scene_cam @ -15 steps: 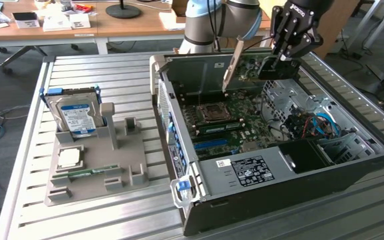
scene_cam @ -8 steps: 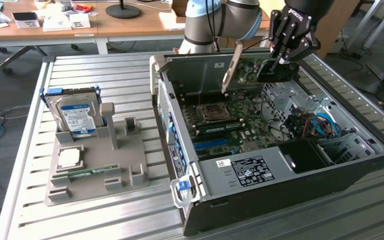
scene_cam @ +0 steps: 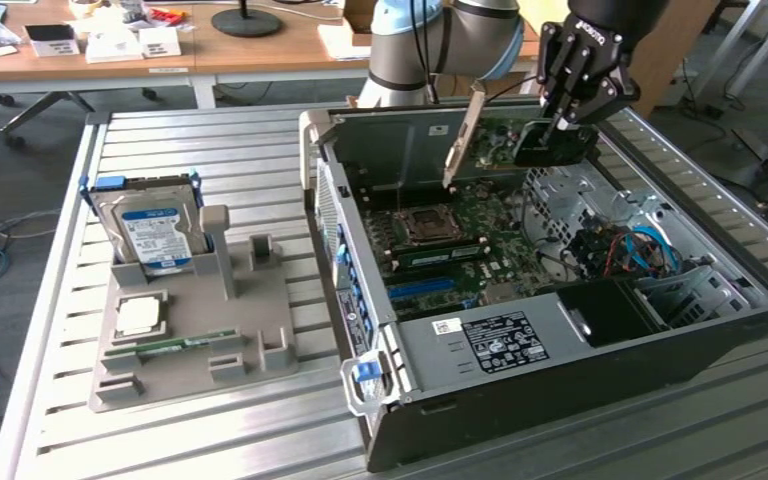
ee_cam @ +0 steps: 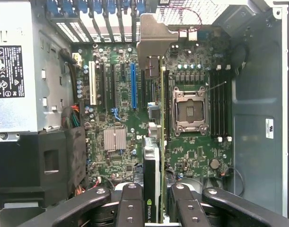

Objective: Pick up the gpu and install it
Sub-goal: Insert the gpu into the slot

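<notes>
The gpu [scene_cam: 498, 140] hangs edge-down over the open computer case [scene_cam: 704, 340], its silver end bracket [scene_cam: 460, 135] pointing down toward the motherboard [scene_cam: 471, 225]. My gripper [scene_cam: 564, 118] is shut on the card's black fan-cover end. In the wrist view the gpu [ee_cam: 153, 156] shows edge-on, clamped between my fingers [ee_cam: 130, 208], with its bracket [ee_cam: 156, 38] at the far end. It hovers above the board between the blue slot [ee_cam: 133, 85] and the processor socket [ee_cam: 189, 111], apart from both.
A grey holder [scene_cam: 244, 330] on the slatted table at the exterior view's left carries a silver hard drive [scene_cam: 155, 228], a processor chip [scene_cam: 140, 315] and a memory stick [scene_cam: 171, 345]. The power supply [scene_cam: 498, 340] and cable bundles [scene_cam: 624, 250] crowd the case's near side.
</notes>
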